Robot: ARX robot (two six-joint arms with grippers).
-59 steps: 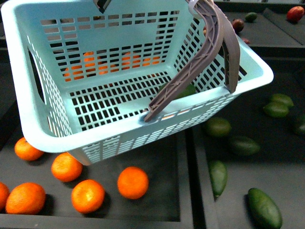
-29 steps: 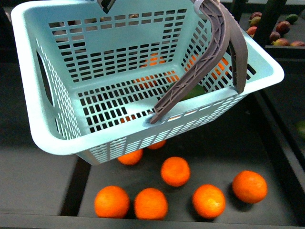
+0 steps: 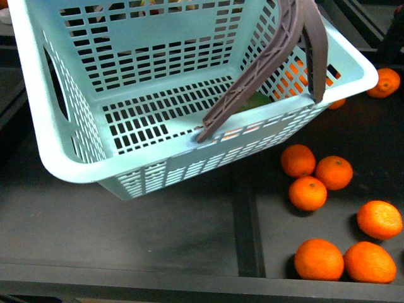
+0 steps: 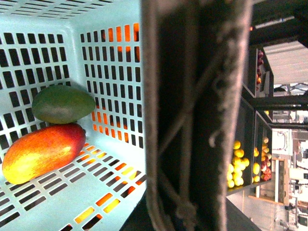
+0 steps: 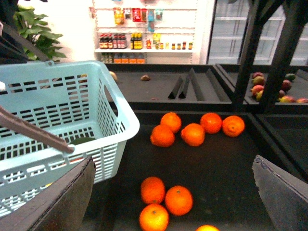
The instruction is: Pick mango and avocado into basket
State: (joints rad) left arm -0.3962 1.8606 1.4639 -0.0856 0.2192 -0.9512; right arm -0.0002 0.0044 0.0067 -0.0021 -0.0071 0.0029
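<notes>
1. Teal plastic fills most of your front view: the basket hangs tilted above the dark display trays, its brown handle rising out of the top of the frame.
2. Look at your left wrist view and you see the mango and the avocado both lying on the slotted floor of the basket, touching each other in a corner against the wall.
3. Your front view shows only a sliver of green through the slots, just behind the handle's foot.
4. That same wrist view is crossed by the handle, very close to the lens, with light ribbing on it; the left jaws are not visible, but the hanging basket shows that they are closed on it.
5. Your right gripper has its jaws spread wide apart and empty, with loose oranges on the tray below and the basket off to one side.
6. More oranges lie on the tray to the right of the basket in your front view, a few seen through its slots.
</notes>
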